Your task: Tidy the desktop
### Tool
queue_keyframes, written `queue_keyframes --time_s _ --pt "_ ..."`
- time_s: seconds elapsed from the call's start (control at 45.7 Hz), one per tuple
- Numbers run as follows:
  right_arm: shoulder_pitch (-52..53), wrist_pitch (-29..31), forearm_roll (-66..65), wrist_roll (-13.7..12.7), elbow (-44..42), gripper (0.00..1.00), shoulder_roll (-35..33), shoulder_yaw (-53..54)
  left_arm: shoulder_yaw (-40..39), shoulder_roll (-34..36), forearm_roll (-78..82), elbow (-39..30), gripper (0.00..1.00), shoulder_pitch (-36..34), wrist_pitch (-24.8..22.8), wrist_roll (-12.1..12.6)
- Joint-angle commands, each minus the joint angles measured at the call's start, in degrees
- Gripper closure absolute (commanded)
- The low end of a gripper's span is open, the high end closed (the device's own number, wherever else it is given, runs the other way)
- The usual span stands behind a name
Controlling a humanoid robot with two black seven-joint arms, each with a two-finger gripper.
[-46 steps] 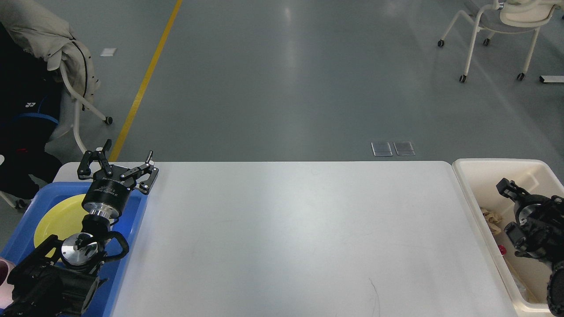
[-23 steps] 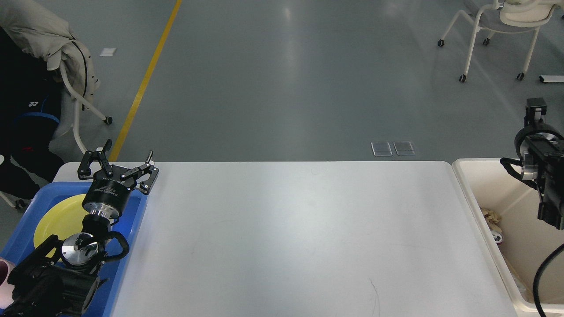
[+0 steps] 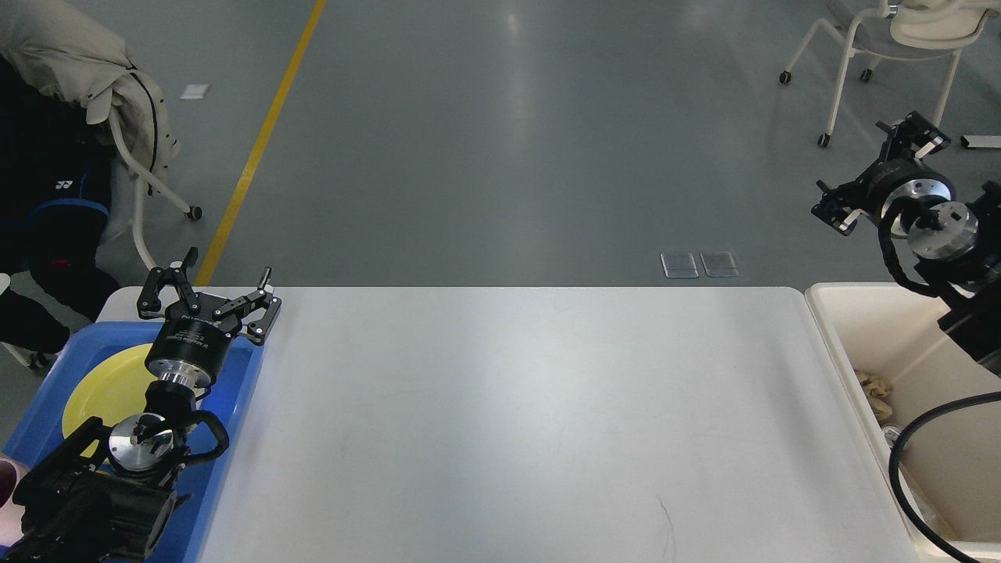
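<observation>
White matte rectangular counter (image 3: pixel 532 414) bare — tidying looks done. Left gripper (image 3: pixel 209 293) spread wide at 9 o'clock; right gripper (image 3: pixel 880 176), 2 o'clock — spread wide, empty.

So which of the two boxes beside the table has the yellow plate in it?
The blue tray at the desktop's left end holds the yellow plate. The cream bin at the right end holds only scraps.

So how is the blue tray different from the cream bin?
The shallow blue plastic tray sits at the white desktop's left end, the deep cream plastic bin at its right. The tray holds a round yellow plate; the bin holds crumpled paper and other scraps. Both are open-topped containers.
</observation>
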Motion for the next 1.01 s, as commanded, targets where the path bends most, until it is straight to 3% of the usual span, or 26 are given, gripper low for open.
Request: queue_keyframes --time_s 0.0,0.109,0.306,0.438,0.635,0.985 --pt "-4.5 7.9 -0.1 1.1 2.2 0.00 -0.3 7.0 0.0 0.0 0.0 0.0 0.03 0.0 0.0 -0.1" --pt "-8.3 15.2 -0.2 4.0 2.4 0.00 1.2 9.2 0.0 0.0 0.0 0.0 0.03 0.0 0.0 -0.1" --pt "-13.9 29.2 -1.5 12.9 2.2 0.00 5.8 8.0 0.1 -0.1 0.0 0.0 0.03 0.0 0.0 0.0" --pt "-15.2 30.5 -8.2 17.9 2.1 0.00 8.3 5.9 0.1 -0.1 0.0 0.0 0.03 0.0 0.0 0.0" --pt "-18.0 30.1 -22.8 27.5 1.8 0.00 8.5 0.0 0.1 -0.1 0.0 0.0 0.03 0.0 0.0 0.0" --pt "-21.8 29.1 -20.2 27.8 1.4 0.00 9.3 3.6 0.1 -0.1 0.1 0.0 0.03 0.0 0.0 0.0"
